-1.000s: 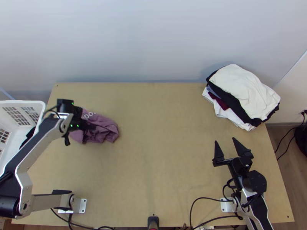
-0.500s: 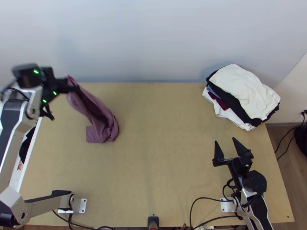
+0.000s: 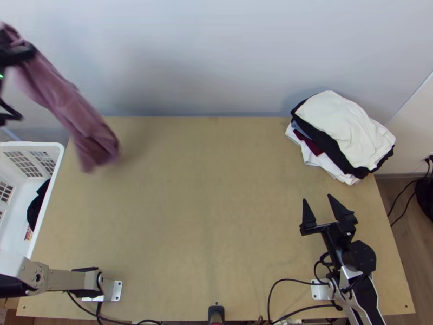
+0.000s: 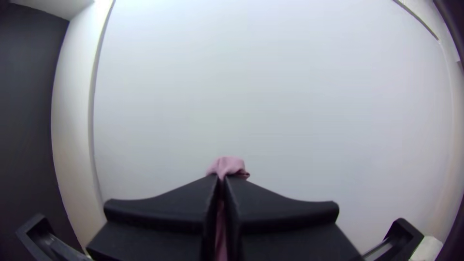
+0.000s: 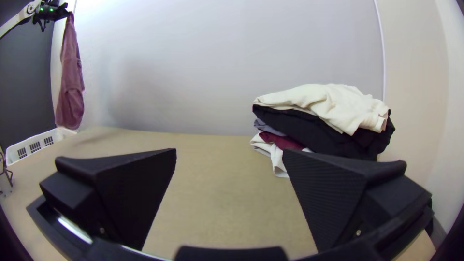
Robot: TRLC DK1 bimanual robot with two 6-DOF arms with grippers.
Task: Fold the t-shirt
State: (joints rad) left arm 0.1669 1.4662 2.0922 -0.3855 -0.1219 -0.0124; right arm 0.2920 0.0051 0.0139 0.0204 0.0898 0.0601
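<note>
At the top view's upper left, my left gripper (image 3: 26, 52) holds up the mauve t-shirt (image 3: 73, 111), which hangs bunched in a long strip above the table's far left corner. In the left wrist view the left gripper (image 4: 222, 181) is shut, a pinch of the shirt (image 4: 228, 166) poking out between its fingertips. The right wrist view has the shirt (image 5: 71, 79) dangling at full length. My right gripper (image 3: 318, 198) stands open over the table's right side; in its own view the right gripper (image 5: 229, 152) has nothing between its fingers.
A pile of clothes (image 3: 346, 130), cream on top, lies at the table's far right corner. Beside the left edge stands a white basket (image 3: 32, 145) with a dark cloth inside. Bare tabletop (image 3: 211, 216) stretches between the arms.
My left gripper has lifted the shirt from the table and carried it up and toward the upper left, unfurling it from a heap into a hanging strip. The right arm has kept still.
</note>
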